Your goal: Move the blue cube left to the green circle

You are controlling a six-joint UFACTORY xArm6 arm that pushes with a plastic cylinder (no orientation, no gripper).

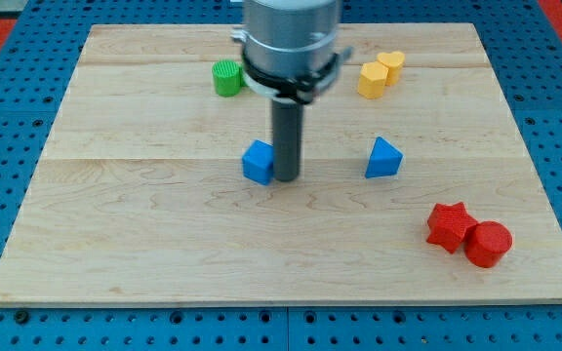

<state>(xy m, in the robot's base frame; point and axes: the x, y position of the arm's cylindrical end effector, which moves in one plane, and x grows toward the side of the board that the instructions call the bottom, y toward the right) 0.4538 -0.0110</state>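
The blue cube (258, 162) sits near the middle of the wooden board. The green circle (226, 78) stands near the view's top, up and a little to the left of the cube. My tip (287, 178) is down on the board, right against the cube's right side. The rod rises from it to the arm's grey body at the view's top.
A blue triangle block (382, 158) lies to the right of my tip. Two yellow blocks (380, 74) sit at the view's top right. A red star (450, 226) and a red cylinder (488, 244) lie at the lower right. The board's edge (281, 304) runs along the bottom.
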